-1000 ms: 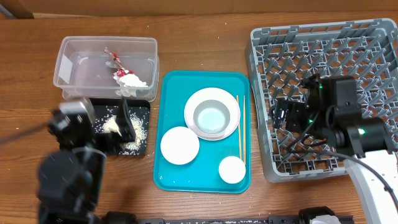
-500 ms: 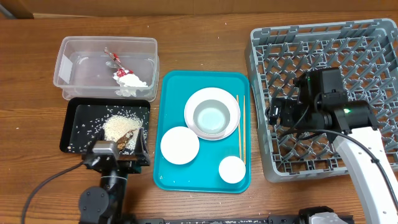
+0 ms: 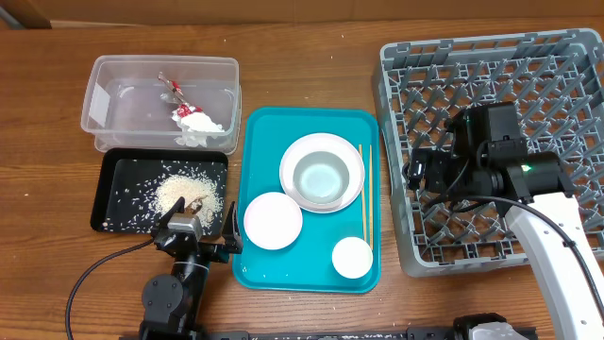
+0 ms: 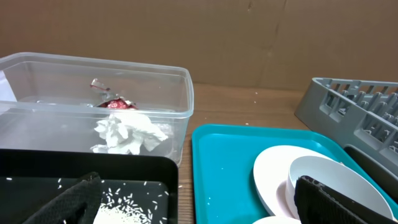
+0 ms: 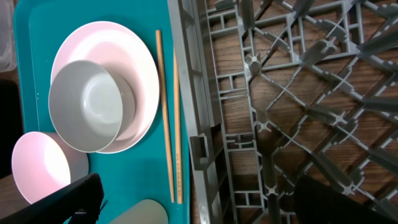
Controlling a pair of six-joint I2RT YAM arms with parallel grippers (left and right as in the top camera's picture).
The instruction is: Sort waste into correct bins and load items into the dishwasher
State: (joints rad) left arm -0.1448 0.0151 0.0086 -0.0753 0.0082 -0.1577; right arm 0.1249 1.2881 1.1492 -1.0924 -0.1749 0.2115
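both grippers released, dishes sitting on the teal tray

the left gripper (image 3: 200, 229) sits over the near right corner of the black tray (image 3: 113, 179). its fingers are spread wide and hold nothing, and the left wrist view shows the same wide gap. a pile of rice (image 3: 175, 194) with a brownish scrap in it lies in that tray, with loose grains scattered around it. just behind is the clear tub (image 3: 165, 59). in it a crumpled napkin (image 3: 200, 124) lies against the near wall, and the red wrapper (image 3: 179, 110) touches the napkin's far side.

the right gripper (image 3: 422, 175) hovers above the left part of the grey rack (image 3: 481, 42), its fingers also apart and empty.

on the teal serving tray (image 3: 283, 269) a white bowl (image 3: 321, 178) sits in the plate (image 3: 294, 156). a second bowl (image 3: 273, 221) is just beside the plate at the near left, and the cup (image 3: 352, 257) stands at the near right. the two chopsticks (image 3: 365, 189) lie side by side along the tray's right edge, just beside the plate.
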